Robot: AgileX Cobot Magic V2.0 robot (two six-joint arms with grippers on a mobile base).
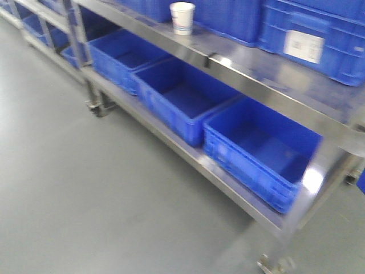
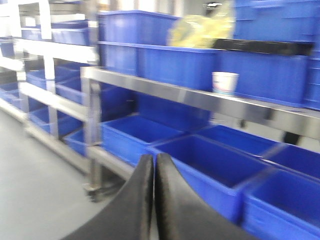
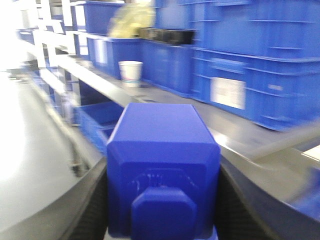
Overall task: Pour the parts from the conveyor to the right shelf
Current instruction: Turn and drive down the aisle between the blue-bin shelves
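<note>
The right shelf (image 1: 245, 74) fills most of every view: a steel rack with shiny flat beams, standing on the grey floor (image 1: 85, 188). On its lower level there is a row of open blue bins (image 1: 182, 97), side by side, and as far as the blurred pictures allow, they look empty. More bins (image 3: 250, 60) stand on the upper level, close together. The conveyor is not in any view.

The part is one blue block (image 3: 160, 140) with a small square nub facing the right wrist camera. It is clamped in the right claw (image 3: 164, 190), with one dark finger pressing on each side of it. The block is in the air in front of the upper beam, not yet over any bin. A white paper cup (image 1: 182, 18) stands upright on that beam, near its front edge. The left claw (image 2: 154, 160) has its two fingers (image 2: 135, 205) pressed together with nothing between them, and it points toward the lower bins.

I judge that the step in hand is the carrying: the block is already picked and is brought to the shelf, but it is not delivered. The next move calls for placing the right claw above one open lower bin, under the upper beam, and then letting the block drop inside. The beam and the cup are near the path, so the approach needs to pass below them without touching.
</note>
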